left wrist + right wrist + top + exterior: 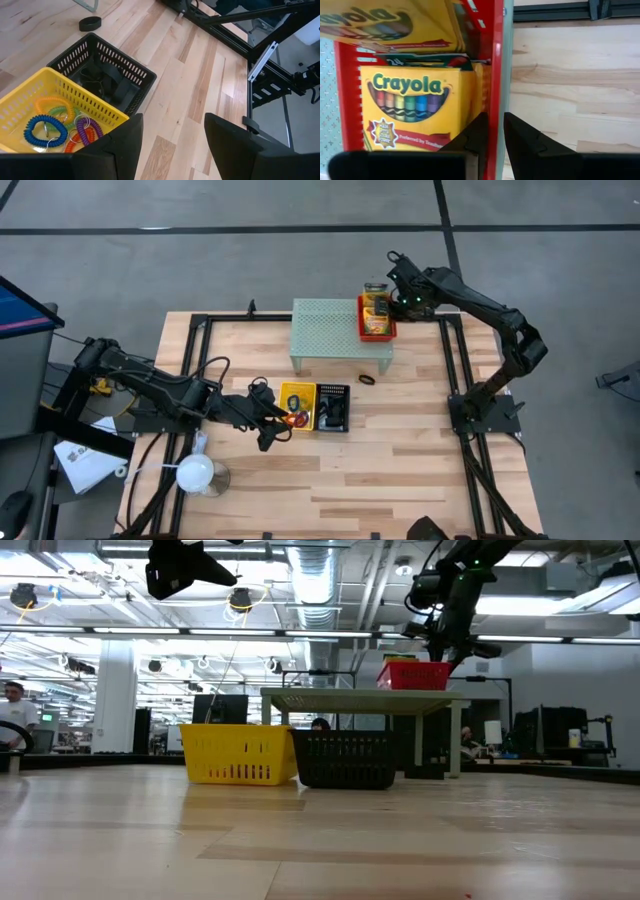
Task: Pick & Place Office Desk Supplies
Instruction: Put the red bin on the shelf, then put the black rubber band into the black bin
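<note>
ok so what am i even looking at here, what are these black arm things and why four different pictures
It is one moment seen by four cameras: one overhead, one at table height, and one on each arm's wrist. The two black arms are robots with two fingers each, sorting desk supplies on a wooden table. The left gripper hangs over a yellow basket of coloured ring bands, fingers apart, holding nothing. Beside it is a black basket; a dark ring lies loose on the wood. The right gripper is at a red bin of crayon boxes on a pale green mesh shelf, fingers straddling the bin's wall.
</note>
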You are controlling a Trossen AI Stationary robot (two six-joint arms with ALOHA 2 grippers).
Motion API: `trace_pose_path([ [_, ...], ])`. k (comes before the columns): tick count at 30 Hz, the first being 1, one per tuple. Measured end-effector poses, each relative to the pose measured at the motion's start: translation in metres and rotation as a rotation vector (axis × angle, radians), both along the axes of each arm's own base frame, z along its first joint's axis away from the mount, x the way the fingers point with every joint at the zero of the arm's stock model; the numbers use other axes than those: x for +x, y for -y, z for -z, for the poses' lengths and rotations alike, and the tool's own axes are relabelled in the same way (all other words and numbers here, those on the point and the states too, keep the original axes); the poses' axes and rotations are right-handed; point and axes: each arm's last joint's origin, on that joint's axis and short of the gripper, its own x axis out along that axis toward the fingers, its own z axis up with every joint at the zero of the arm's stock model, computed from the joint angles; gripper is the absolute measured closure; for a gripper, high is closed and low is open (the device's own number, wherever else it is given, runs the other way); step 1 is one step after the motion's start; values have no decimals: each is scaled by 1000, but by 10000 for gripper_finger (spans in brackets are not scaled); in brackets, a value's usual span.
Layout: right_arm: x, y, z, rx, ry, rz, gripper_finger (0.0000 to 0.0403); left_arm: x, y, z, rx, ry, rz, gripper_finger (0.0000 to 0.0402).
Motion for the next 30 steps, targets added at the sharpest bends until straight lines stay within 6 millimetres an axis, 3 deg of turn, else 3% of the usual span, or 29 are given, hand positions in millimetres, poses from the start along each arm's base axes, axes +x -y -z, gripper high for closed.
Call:
trace_pose_path([
  [13, -24, -13, -32, -121, 41, 42, 342, 0, 0, 0, 0, 0, 0, 195],
  [17, -34, -28, -48, -164, 60, 40, 342, 0, 0, 0, 0, 0, 0, 195],
  [21, -37, -60, -65, -202, 71, -21, 342, 0, 0, 0, 0, 0, 0, 195],
  [26, -30, -126, -82, -268, 107, -147, 342, 0, -1, 0, 15, 5, -23, 195],
  [30, -20, -176, -75, -281, 106, -294, 342, 0, -2, 0, 28, 11, -44, 195],
])
